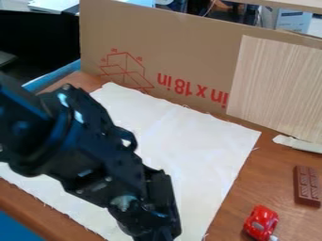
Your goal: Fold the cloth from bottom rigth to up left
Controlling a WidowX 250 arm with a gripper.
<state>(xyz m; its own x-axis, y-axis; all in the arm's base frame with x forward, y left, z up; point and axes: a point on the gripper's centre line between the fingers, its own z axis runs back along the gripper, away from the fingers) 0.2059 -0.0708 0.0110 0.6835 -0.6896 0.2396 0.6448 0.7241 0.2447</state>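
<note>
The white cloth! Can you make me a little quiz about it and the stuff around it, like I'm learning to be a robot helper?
1. True or false: the robot arm hangs over part of the cloth.
2. Pick one. The big upright sheet behind the cloth is made of:
A) glass
B) cardboard
C) wool
3. Which is nearer to the cloth, the red toy or the brown bar?

Key: 1. True. 2. B. 3. The red toy.
</note>
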